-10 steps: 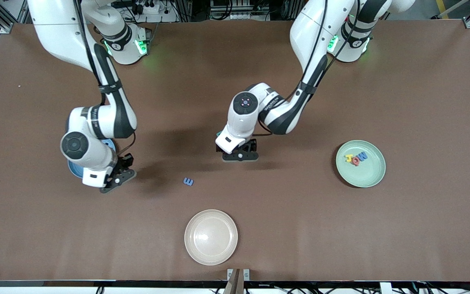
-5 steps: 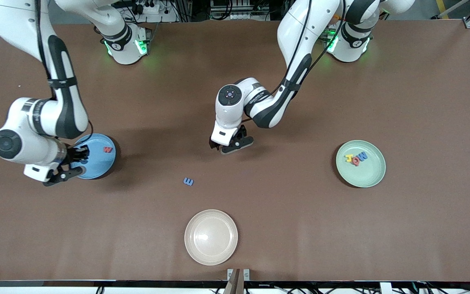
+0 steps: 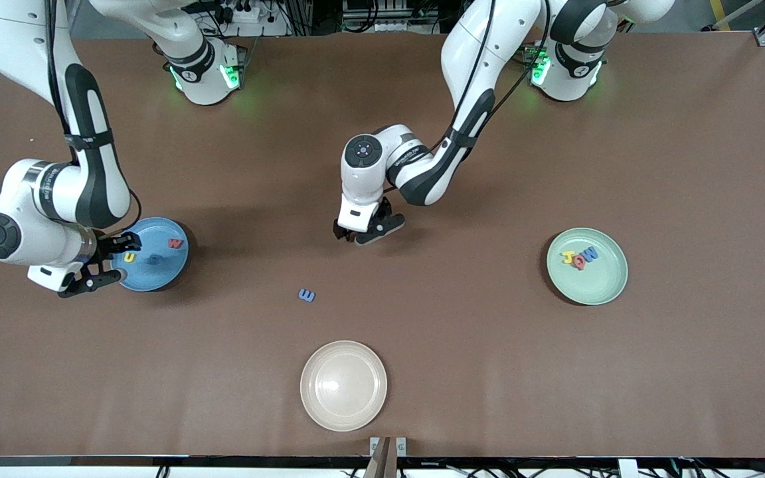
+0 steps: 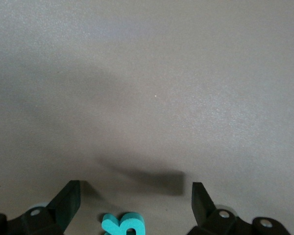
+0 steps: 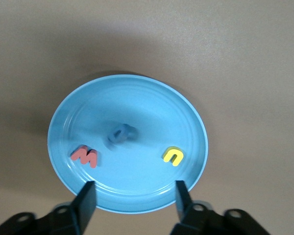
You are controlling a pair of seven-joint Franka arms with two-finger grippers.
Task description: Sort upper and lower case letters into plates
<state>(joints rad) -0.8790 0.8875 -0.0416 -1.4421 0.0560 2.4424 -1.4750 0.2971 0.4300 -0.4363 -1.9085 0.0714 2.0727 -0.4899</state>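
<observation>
A cream-beige plate (image 3: 343, 386) sits on the brown table (image 3: 621, 385), close to the edge nearest the front camera. It is round and shallow. It lies about midway between the table's two ends.

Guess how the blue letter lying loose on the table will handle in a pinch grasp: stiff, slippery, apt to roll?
The blue letter lies flat on the brown table, so it should not roll. It looks small, thick and foam-like, so probably light and slightly squashy. It may skid on the table if nudged sideways before the pinch.
</observation>
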